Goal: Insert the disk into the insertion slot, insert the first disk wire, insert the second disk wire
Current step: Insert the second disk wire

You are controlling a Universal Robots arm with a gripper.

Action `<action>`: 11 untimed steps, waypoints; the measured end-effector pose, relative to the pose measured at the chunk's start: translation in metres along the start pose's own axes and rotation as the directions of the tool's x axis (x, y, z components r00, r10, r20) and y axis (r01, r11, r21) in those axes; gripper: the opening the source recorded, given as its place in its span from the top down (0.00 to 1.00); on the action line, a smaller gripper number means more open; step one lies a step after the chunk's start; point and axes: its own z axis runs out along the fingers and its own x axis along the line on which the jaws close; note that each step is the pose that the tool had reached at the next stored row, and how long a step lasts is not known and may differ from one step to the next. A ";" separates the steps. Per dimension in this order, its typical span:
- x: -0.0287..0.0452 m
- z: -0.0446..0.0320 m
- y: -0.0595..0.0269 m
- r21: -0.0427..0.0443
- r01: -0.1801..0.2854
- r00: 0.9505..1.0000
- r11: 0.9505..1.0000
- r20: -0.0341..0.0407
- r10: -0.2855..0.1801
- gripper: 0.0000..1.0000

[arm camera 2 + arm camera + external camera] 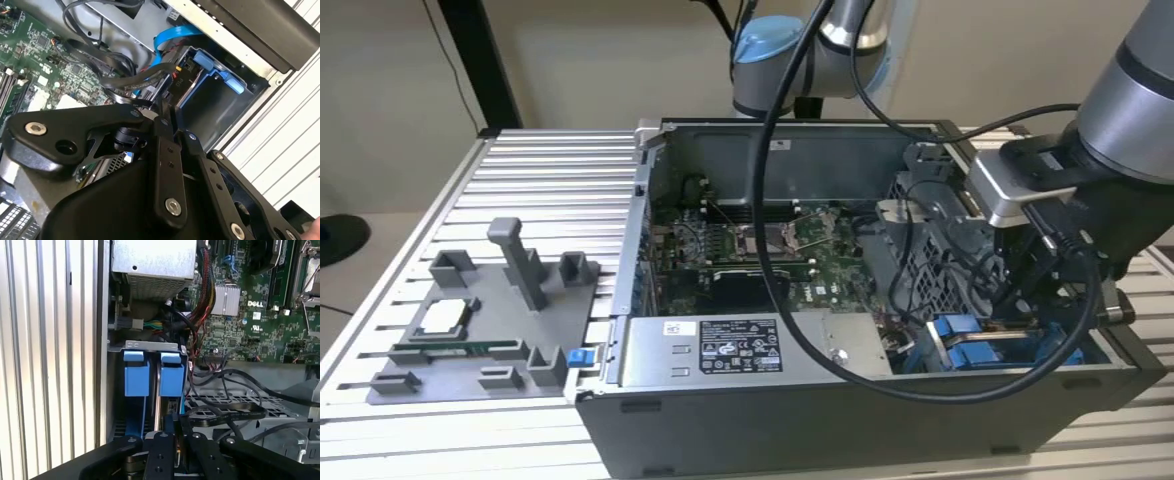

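The gripper (176, 417), fingers pressed together, sits against the disk (171, 382) in the computer case's (854, 405) corner bay. The loose black wires (225, 412) beside it could snag, skewing a plug.

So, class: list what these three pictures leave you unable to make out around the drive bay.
First wrist view: the blue caddies run under the gripper, hiding their far ends.
Second wrist view: the gripper covers part of the drive bay.
Exterior view: the arm and a black cable cross the bay; wire connections are too small to tell.
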 end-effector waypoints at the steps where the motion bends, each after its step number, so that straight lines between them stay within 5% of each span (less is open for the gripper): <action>1: 0.0000 0.0004 -0.0005 0.003 0.000 1.000 1.000 0.000 0.000 1.00; 11: 0.0006 0.0042 -0.0011 0.012 0.001 1.000 1.000 0.000 -0.001 1.00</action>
